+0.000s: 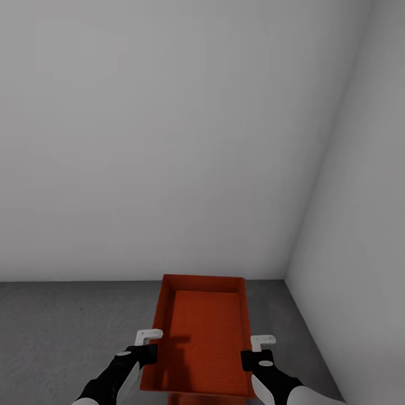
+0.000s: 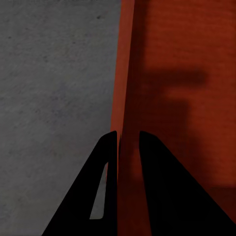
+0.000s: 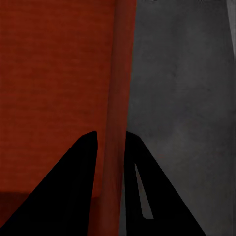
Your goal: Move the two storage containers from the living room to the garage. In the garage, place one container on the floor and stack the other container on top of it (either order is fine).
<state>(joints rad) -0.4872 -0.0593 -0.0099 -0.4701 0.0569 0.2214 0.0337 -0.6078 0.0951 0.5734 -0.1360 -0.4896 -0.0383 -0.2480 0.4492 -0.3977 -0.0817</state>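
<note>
An orange-red, lidless storage container [image 1: 202,337] with a ribbed flat bottom: left tool [image 2: 129,142] and right tool [image 3: 112,140] each clamp a long wall, near the floor's [image 1: 67,326] corner.

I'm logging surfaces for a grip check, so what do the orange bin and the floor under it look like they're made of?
The storage container looks like matte moulded plastic: an even orange-red, thin plain walls, faint ribbing across its flat bottom, no gloss. This is a render, so that is a guess. The floor looks like rough concrete: dark grey, speckled and mottled, dull, no seams visible.
</note>
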